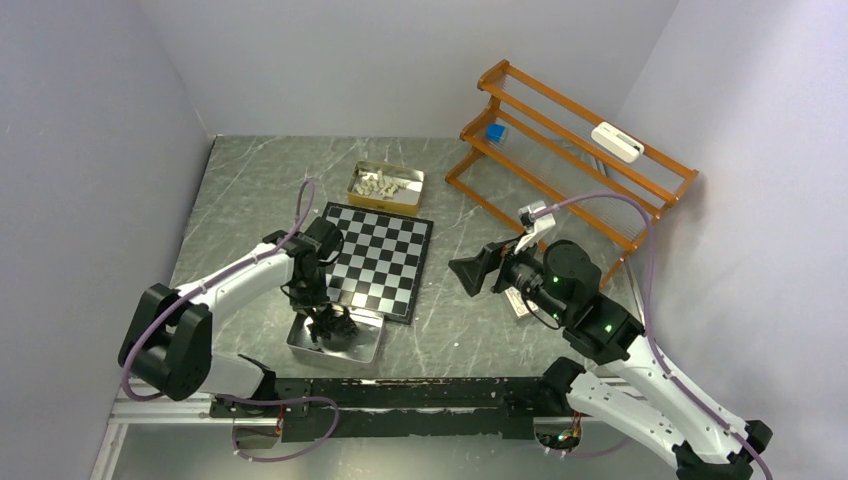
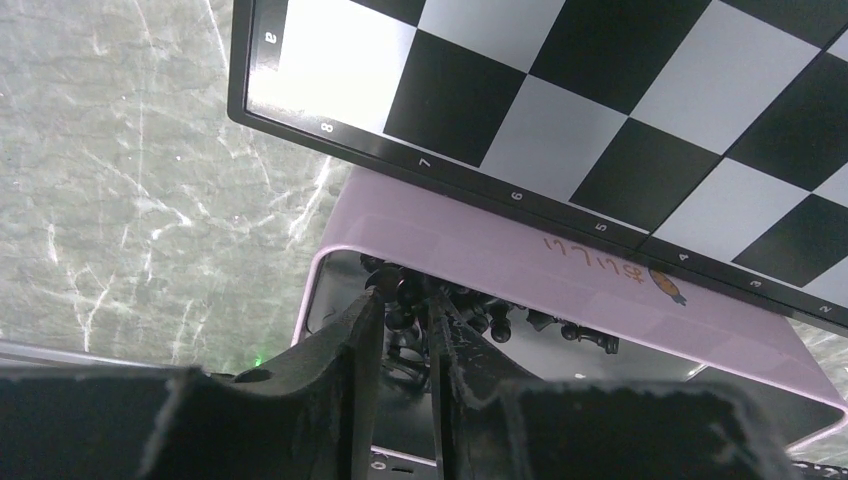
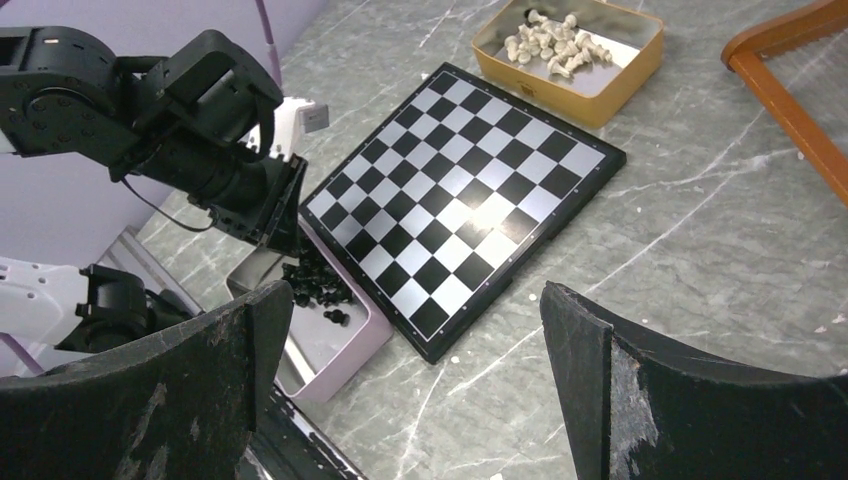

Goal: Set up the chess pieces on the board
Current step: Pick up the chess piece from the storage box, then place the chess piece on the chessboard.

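Note:
The board (image 1: 378, 260) lies flat mid-table with no piece on it. At its near left corner stands a pale pink tin tray (image 1: 300, 345) that holds the black chess pieces (image 1: 338, 328). My left gripper (image 1: 325, 322) reaches down into that pile. In the left wrist view its jaws stand a narrow gap apart (image 2: 408, 295), with black pieces (image 2: 500, 322) at and between the tips. Whether one is pinched does not show. The white chess pieces (image 1: 380, 183) lie in a gold tin (image 1: 412, 195) behind the board. My right gripper (image 1: 470, 270) hovers wide open and empty to the board's right (image 3: 415, 300).
An orange wooden rack (image 1: 570, 150) stands at the back right, with a blue block (image 1: 494, 131) and a white device (image 1: 616, 140) on it. Grey walls close in the table on the left, back and right. The board's edge lies right beside the pink tray (image 2: 520, 260).

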